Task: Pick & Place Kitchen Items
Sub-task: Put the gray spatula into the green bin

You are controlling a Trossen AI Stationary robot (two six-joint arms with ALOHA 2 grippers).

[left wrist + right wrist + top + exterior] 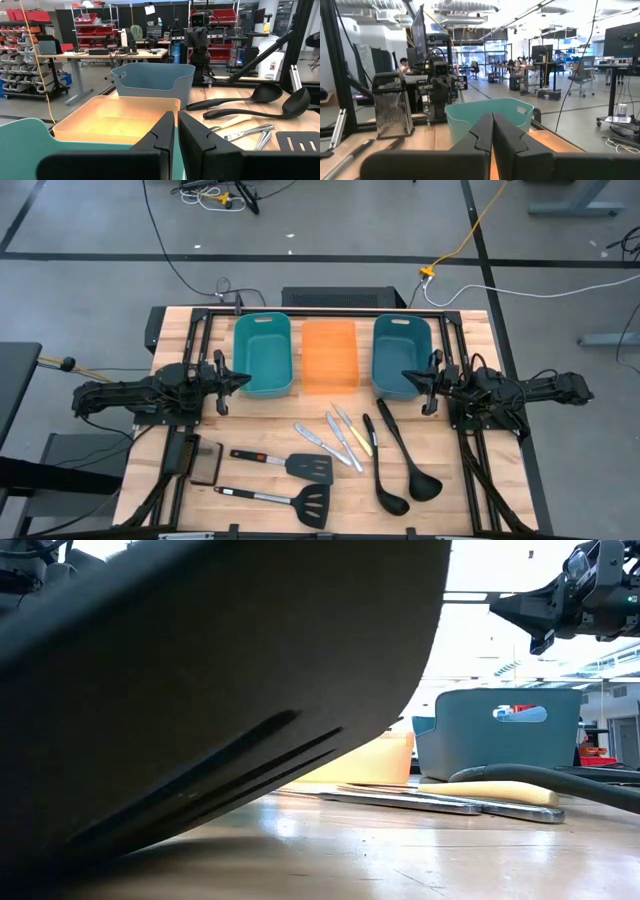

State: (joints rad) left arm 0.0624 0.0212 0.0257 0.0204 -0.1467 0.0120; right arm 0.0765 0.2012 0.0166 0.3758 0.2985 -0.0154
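Two black slotted spatulas [300,468] [290,502] lie flat on the wooden table's near part. To their right lie several small table knives [338,440] and two long black ladles [385,470] [410,455], bowls toward the near edge. My left gripper [247,380] hovers shut at the teal bin's [262,355] near left corner, pointing right. My right gripper [404,376] hovers shut over the blue bin's [402,352] near edge, pointing left. Neither holds anything. The left wrist view shows the ladles [235,102], knives [247,132] and a spatula blade [305,142] past the shut fingers [176,117].
An orange bin [329,355] stands between the teal and blue bins along the far side. A metal box grater stands near the left edge. In the low view a dark spatula blade [200,690] fills most of the picture. Bare table lies between the bins and the utensils.
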